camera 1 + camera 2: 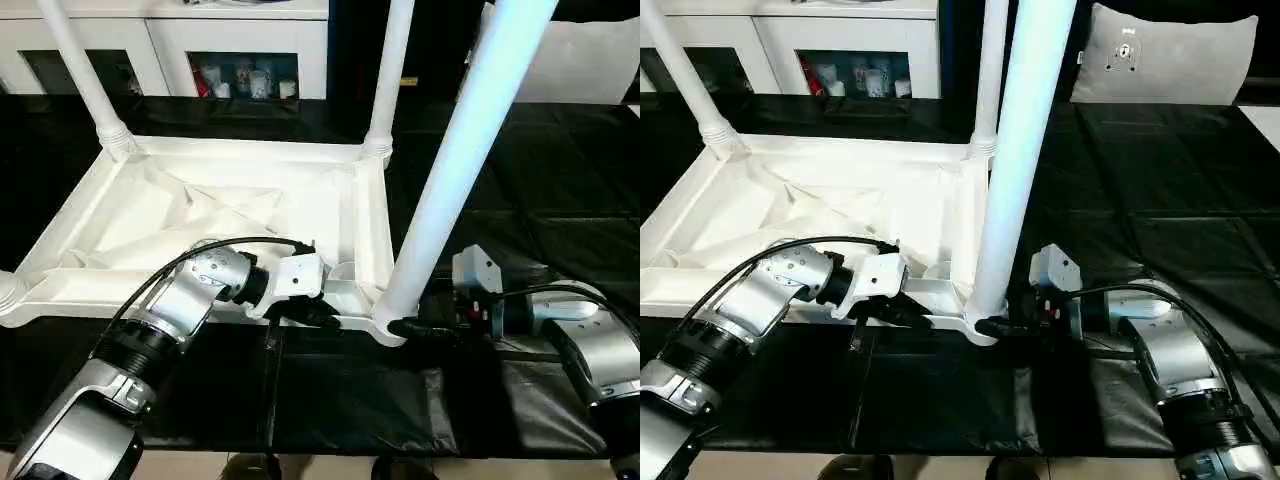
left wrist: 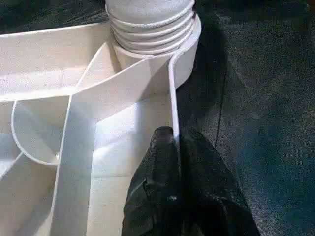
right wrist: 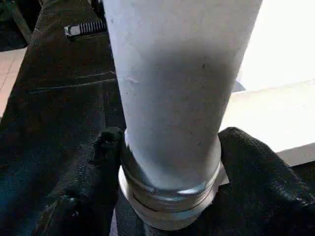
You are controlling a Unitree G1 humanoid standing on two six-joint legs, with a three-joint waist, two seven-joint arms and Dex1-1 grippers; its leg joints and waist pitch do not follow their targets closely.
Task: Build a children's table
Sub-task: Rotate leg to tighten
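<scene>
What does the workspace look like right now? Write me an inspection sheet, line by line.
Surface: large black-covered work surface, creased, carrying everything.
Job's things: small white plastic children's table top lying upside down, ribbed underside up; white tube legs stand in all four corner sockets, near-right leg threaded into its socket.
Clutter: nothing seen.
Grippers: left claw pinches the top's near rim wall, one finger each side; right claw clasps the near-right leg's base just above the socket.
Cables: black cable loops over the left wrist; another runs along the right wrist.
Surroundings: white cabinet with small items behind; grey cushion at the far right.
</scene>
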